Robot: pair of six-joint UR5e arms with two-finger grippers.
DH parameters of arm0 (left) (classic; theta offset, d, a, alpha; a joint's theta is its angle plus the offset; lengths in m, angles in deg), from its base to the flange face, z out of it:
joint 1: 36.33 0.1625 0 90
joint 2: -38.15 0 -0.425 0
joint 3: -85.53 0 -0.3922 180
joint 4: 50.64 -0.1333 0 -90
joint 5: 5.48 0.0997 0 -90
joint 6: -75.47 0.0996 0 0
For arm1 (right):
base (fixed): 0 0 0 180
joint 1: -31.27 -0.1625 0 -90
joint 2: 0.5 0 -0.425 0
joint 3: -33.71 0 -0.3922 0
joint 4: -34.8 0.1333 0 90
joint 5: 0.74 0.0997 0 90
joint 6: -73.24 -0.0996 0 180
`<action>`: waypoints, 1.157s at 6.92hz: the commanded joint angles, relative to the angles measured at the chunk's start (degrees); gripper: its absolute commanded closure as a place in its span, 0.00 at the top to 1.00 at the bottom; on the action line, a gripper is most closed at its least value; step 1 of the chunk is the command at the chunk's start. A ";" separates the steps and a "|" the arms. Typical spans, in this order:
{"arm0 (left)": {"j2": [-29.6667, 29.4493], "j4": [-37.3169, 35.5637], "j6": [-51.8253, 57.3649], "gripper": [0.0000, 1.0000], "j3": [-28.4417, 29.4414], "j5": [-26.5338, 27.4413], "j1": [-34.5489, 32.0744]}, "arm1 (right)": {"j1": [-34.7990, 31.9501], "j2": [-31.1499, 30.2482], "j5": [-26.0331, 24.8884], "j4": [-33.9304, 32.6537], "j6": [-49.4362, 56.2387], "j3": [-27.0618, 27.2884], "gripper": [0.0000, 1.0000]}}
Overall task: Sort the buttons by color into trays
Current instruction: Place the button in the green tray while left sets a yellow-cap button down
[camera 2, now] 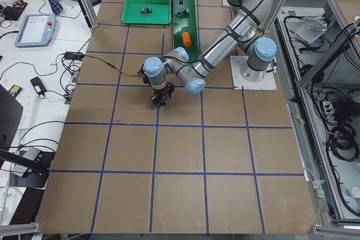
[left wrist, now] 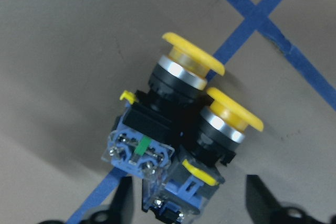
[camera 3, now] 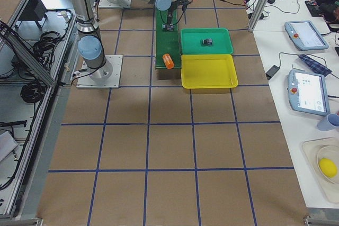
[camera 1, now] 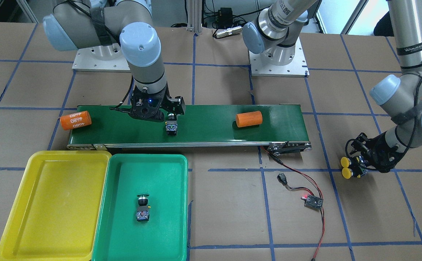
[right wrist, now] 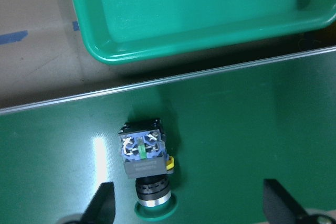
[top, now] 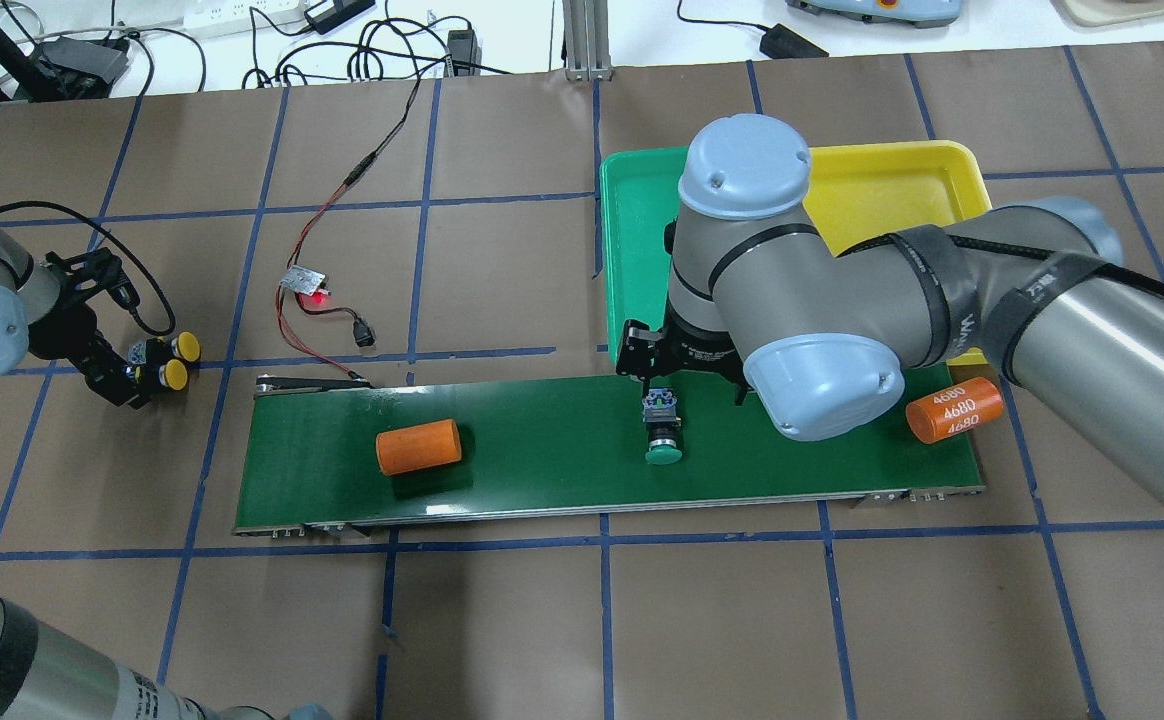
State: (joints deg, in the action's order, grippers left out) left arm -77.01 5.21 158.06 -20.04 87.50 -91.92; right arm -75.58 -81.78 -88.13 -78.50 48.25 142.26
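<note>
One worktop (camera 1: 232,203) carries all. Conveyor belt (camera 1: 211,125) w/ yellow tray (camera 1: 51,203) & green tray (camera 1: 160,217) abutting just beside it, prob. for short drops. 1 black button (camera 1: 143,208) lies in green tray. Right end effector (right wrist: 191,203) released, straddling green button (right wrist: 144,161) on belt, prob. lining up pick. Left end effector (left wrist: 193,200) released behind touching yellow buttons (left wrist: 220,124) on worktop.

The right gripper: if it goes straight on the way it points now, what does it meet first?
Probably the green button, which lies on the conveyor belt between the right gripper's open fingers. The depth is unclear.
</note>
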 commanded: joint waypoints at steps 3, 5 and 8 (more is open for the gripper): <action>6.84 7.47 -0.06 0.04 -0.69 -0.17 -0.40 | -0.29 5.77 -0.84 -2.62 -0.15 -0.18 1.00; 16.31 18.10 -11.57 0.04 -2.61 -0.17 -0.66 | 0.41 5.95 -0.93 -2.19 -0.06 0.17 0.67; 26.45 24.40 -48.35 0.05 -8.83 -3.67 -11.15 | 1.29 4.99 -1.45 -0.52 -0.06 -0.09 0.00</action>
State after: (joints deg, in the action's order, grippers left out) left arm -54.18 28.13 126.70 -25.32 85.59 -97.47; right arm -74.65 -76.27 -89.18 -79.56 48.22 142.32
